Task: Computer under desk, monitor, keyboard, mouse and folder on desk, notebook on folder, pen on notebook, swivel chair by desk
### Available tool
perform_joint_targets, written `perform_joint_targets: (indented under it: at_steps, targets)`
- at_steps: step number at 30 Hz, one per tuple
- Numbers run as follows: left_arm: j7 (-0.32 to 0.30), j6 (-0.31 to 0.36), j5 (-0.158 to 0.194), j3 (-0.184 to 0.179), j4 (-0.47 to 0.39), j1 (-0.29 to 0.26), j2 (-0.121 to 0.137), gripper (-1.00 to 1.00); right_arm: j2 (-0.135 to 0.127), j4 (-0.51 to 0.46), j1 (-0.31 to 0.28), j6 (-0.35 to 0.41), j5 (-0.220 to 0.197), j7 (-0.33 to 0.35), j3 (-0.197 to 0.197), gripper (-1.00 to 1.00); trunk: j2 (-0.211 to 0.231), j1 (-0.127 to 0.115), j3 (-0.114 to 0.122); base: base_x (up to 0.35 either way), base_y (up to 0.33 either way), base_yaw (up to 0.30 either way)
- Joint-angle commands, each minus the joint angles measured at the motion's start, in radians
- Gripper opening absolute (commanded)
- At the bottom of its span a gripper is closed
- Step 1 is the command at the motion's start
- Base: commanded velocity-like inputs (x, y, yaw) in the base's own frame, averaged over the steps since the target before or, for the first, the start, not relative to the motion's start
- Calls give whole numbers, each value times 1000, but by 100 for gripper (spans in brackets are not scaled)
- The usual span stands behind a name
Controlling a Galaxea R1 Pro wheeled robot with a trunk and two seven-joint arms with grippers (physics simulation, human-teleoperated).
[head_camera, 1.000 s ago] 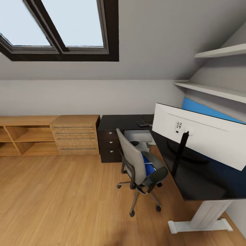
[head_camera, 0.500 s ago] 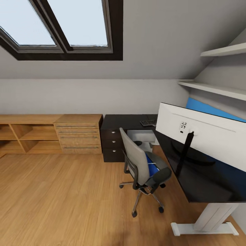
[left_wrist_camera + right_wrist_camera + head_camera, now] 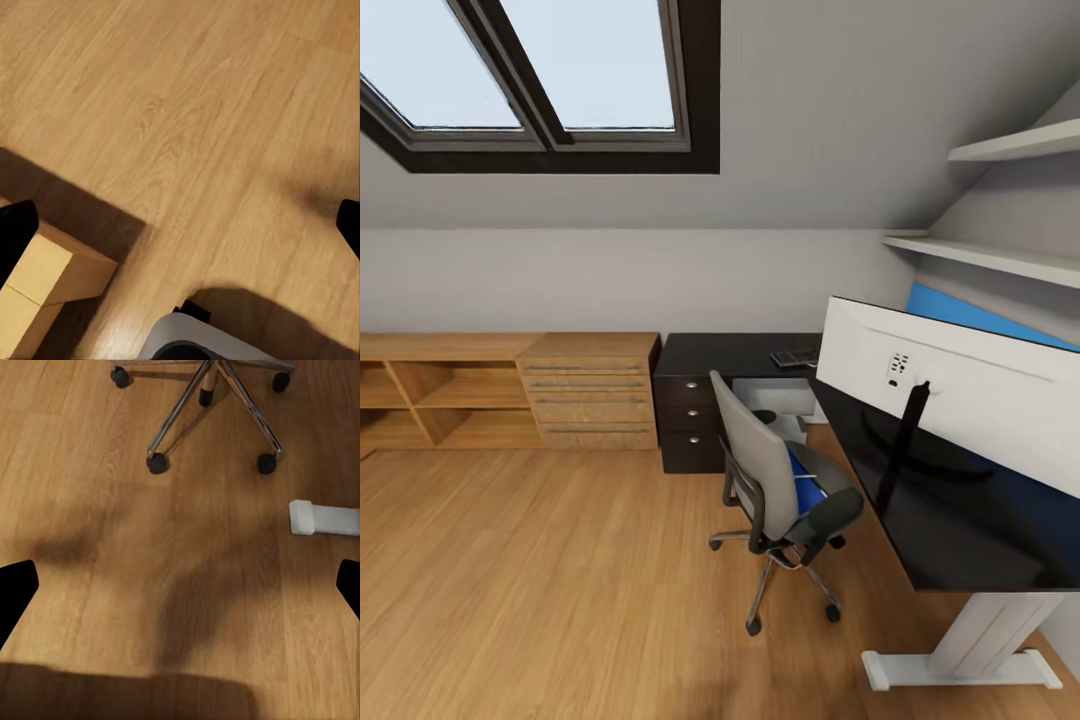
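Blue folder (image 3: 806,492) lies on the swivel chair (image 3: 775,490) seat, ahead and right beside the desk (image 3: 940,520), nearer your right gripper (image 3: 180,577), whose fingers hang spread apart and empty over bare floor.

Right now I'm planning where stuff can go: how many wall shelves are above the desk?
2: an upper shelf and a lower shelf on the sloped wall over the desk. Both run past the head view's edge; more may be hidden.
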Motion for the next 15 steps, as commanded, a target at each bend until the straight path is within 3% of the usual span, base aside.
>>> perform_joint_targets:
  at_steps: [1, 8, 9, 10, 12, 13, 15]
  targets:
    - [18, -3, -5, 8, 0, -1, -4, 100, -2, -1, -1, -1, 11, -10, 0, 100, -8, 4, -5, 0, 0, 0]
    - [38, 3, -17, 9, -14, -1, -28, 100, -3, -12, -1, -2, 10, -10, -1, 100, -57, 31, -26, 0, 0, 0]
    - [42, 105, -83, 6, -152, -1, -49, 100, 1, -69, -16, 5, 5, -13, -2, 100, -64, 35, -30, 0, 0, 0]
    - [43, 140, -94, 6, -178, -1, -51, 100, 1, -83, -21, 6, 2, -13, -2, 100, -71, 39, -33, 0, 0, 0]
    - [50, 308, -124, 7, -302, -1, -53, 100, 2, -132, -53, 11, -23, -17, -3, 100, -85, 46, -39, 0, 0, 0]
    - [143, 747, -143, 8, -672, -2, -56, 100, -1, -166, -252, 189, -119, -16, -4, 100, -92, 50, -42, 0, 0, 0]
    - [152, 841, -144, 7, -780, -3, -61, 100, -1, -169, -295, 265, -128, -15, -4, 100, -106, 58, -48, 0, 0, 0]
